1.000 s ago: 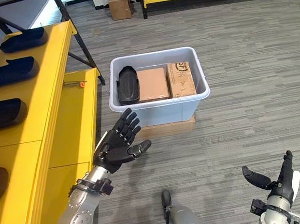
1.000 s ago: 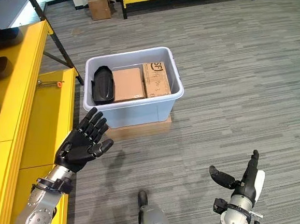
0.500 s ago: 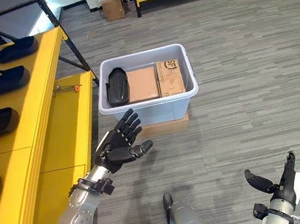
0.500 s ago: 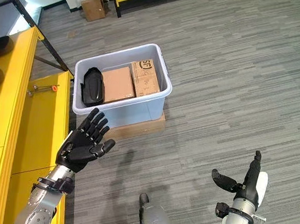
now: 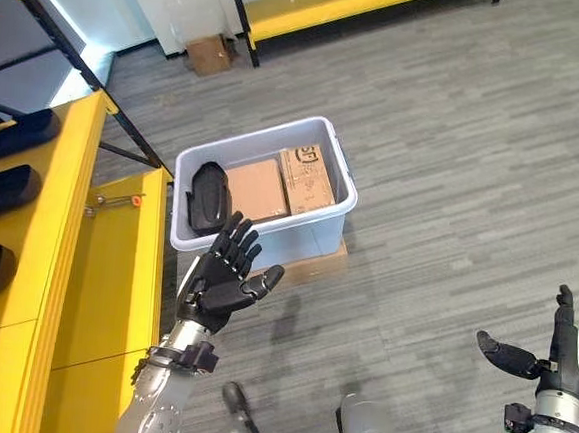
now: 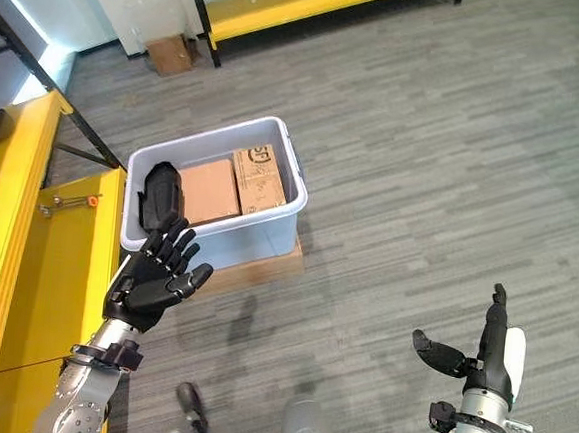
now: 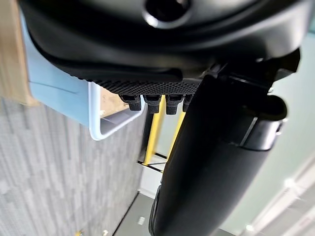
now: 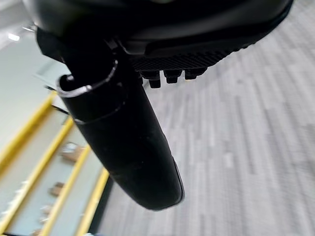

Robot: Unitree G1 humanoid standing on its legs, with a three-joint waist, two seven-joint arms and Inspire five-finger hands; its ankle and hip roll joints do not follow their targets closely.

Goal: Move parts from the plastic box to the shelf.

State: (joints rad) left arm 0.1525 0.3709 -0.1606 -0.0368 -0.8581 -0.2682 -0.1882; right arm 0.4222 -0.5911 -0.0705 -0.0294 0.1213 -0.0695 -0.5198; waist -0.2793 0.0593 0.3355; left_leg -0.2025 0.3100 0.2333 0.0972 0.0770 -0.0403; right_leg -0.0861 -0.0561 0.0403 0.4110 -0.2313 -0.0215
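Pale blue-grey plastic box (image 5: 321, 225), yellow shelf (image 5: 113, 293)

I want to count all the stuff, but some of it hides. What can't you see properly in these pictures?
- Plastic box: in the head views, its near wall hides the bottom and whatever lies under the two cardboard boxes.
- Black part in the box: the left hand covers its near end.
- Black parts on the yellow shelf: cut off by the left edge.
- Left wrist view: the hand blocks most of the box.
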